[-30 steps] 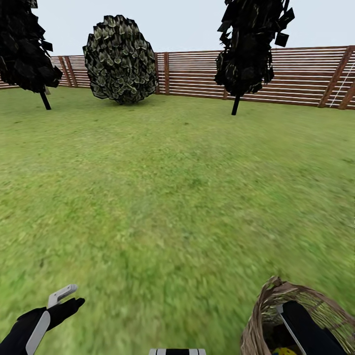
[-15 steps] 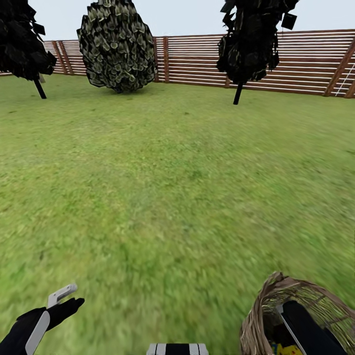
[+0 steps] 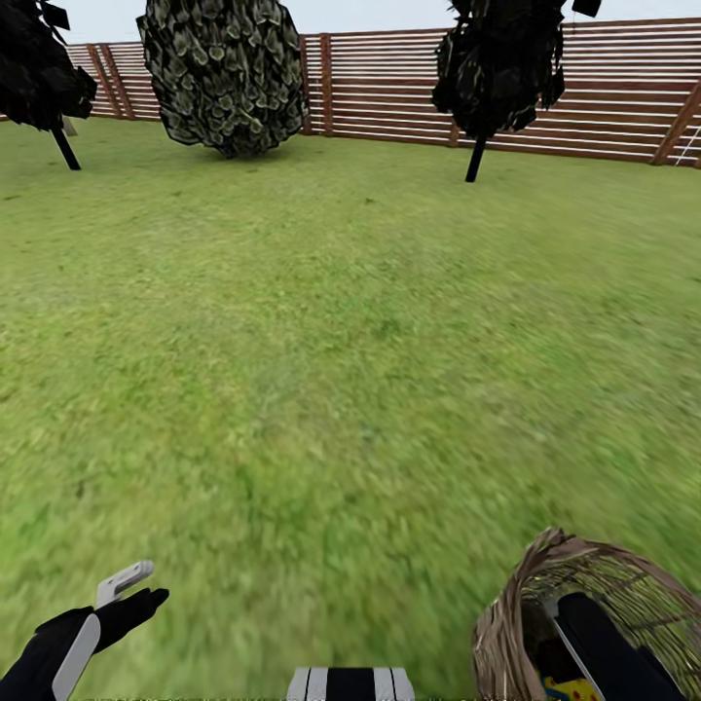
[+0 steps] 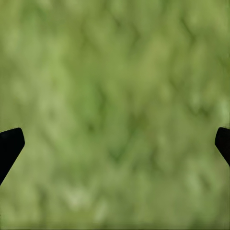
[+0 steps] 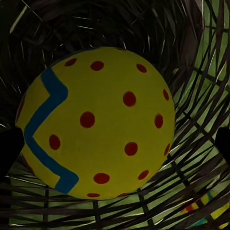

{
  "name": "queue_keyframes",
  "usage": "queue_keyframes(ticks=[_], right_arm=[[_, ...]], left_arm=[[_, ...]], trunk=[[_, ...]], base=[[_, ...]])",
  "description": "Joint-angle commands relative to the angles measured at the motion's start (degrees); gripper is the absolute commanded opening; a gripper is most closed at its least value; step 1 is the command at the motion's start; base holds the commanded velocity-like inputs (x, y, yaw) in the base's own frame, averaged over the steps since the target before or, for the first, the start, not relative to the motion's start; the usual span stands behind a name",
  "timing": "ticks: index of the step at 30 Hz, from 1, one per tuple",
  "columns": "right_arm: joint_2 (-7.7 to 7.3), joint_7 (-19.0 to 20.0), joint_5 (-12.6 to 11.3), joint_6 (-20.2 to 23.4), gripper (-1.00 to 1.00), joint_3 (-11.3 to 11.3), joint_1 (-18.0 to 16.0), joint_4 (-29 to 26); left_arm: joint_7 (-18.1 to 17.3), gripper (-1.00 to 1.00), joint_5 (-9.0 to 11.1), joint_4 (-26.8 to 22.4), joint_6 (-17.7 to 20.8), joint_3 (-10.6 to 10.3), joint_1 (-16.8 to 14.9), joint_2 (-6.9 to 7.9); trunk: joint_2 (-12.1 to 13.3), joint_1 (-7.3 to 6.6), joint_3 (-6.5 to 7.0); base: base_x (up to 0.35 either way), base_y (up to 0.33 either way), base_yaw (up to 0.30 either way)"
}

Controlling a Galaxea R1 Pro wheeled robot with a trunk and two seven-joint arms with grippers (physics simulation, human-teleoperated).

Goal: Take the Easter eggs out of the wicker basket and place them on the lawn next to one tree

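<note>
A wide stretch of mottled green lawn [image 3: 350, 321] runs away toward a brown slatted wooden fence [image 3: 389, 88] at the far edge of the garden. In front of the fence stand a round leafy bush [image 3: 222, 73] and two dark, narrow trees, one at far left [image 3: 44, 68] and one right of centre [image 3: 501, 68]. Nothing lies on the open grass between the robot and these plants.

Compared with a second ago, the fence, bush and trees sit higher in the head view and closer, so the camera has tilted down as the body leans forward; the basket and both arms hold the same places in the picture.

Low on the robot's right, the wicker basket [image 3: 526, 604] sits close by, with the right arm reaching down into it. In the right wrist view a yellow Easter egg [image 5: 98, 122] with red dots and a blue zigzag band lies in the basket, between the spread fingertips of the right gripper [image 5: 115, 148], which is not clamped on it. A second egg [image 5: 211, 211] peeks through the weave beyond.

The left gripper [image 4: 115, 143] hangs over bare grass with its fingers wide apart, holding nothing.
</note>
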Motion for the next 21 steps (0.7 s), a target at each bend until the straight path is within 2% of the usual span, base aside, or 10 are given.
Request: queue_keyframes(ticks=[1, 8, 21], right_arm=[[-0.06, 0.53, 0.61, 0.25, 1.0, 0.17, -0.02, -0.06], [-0.01, 0.53, 0.65, -1.53, 1.0, 0.48, -0.02, -0.04], [0.02, 0.1, 1.17, -1.69, 1.0, 0.41, -0.02, 0.13]], left_arm=[[-0.23, 1.0, 0.07, -0.06, 0.36, 0.18, -0.02, -0.03], [-0.23, 1.0, 0.07, -0.06, 0.36, 0.17, -0.02, -0.04], [-0.23, 1.0, 0.07, -0.06, 0.36, 0.17, -0.02, -0.37]], trunk=[[-0.03, 0.01, -0.27], [-0.13, 0.19, -1.82], [-0.3, 0.53, -4.7]], base=[[0.0, 0.0, 0.0], [0.0, 0.0, 0.0], [0.0, 0.0, 0.0]])
